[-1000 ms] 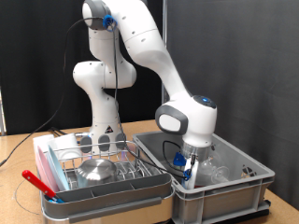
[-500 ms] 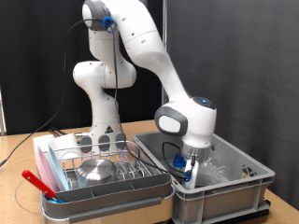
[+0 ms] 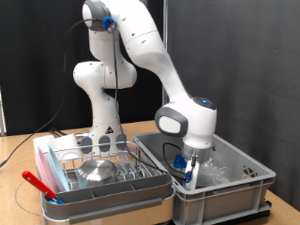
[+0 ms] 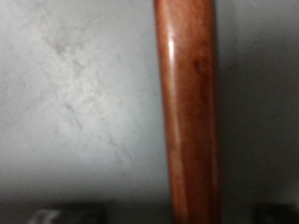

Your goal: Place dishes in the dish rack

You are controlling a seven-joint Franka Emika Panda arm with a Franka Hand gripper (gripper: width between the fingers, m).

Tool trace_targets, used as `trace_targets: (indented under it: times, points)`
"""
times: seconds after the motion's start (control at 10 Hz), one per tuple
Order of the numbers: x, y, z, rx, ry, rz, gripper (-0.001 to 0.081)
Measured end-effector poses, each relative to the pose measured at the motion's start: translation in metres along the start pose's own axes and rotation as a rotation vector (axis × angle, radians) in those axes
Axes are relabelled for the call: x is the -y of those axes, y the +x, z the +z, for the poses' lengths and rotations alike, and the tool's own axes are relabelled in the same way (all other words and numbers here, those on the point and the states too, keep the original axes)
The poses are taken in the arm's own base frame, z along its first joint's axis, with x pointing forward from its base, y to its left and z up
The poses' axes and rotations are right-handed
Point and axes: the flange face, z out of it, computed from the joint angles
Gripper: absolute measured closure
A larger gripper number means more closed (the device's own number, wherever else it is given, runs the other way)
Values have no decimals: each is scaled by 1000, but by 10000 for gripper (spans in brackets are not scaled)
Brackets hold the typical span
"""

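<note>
The white, smooth robot arm bends down from the exterior view's top, and its gripper (image 3: 192, 167) is lowered inside the large grey plastic bin (image 3: 246, 192) on the exterior view's right. The lower part of the hand is hidden behind the near wall of the bin, so I cannot tell how far the jaws are open or whether they have hold of anything. Beside the hand, inside the bin, some clear glass pieces (image 3: 216, 172) give a faint shine; their shapes are hard to read.

The wrist view is very close and blurred. It shows a thin orange-brown stick (image 4: 190, 112), glossy like polished wood, with a rounded section, running straight across a dull grey plastic surface with pale scratches.

To the left of the bin, touching it or just beside it, stands the silver wire dish rack in a grey plastic tray base (image 3: 103, 192). A small shiny steel bowl (image 3: 96, 171) sits in the middle of the rack, apparently with its round bottom up. A round light-blue plate (image 3: 59, 148) seems to stand on edge at the far left side of the rack. A flat red utensil (image 3: 39, 183) lies slanted over the near left corner of the rack. All rests on a light wooden worktop (image 3: 17, 161).
</note>
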Motion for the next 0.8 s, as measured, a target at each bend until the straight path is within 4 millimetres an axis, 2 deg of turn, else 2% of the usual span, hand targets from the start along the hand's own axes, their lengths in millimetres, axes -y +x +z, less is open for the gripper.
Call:
trace_targets:
  times: [0.1,0.2,0.3,0.6,0.8]
  points:
    - [0,0,0,4,-7,-1,476]
    - [0,0,-1,7,-20,2,646]
    - [0,0,-4,8,-36,11,720]
    - [-5,2,-17,14,-77,38,720]
    - [-6,3,-38,51,-110,66,719]
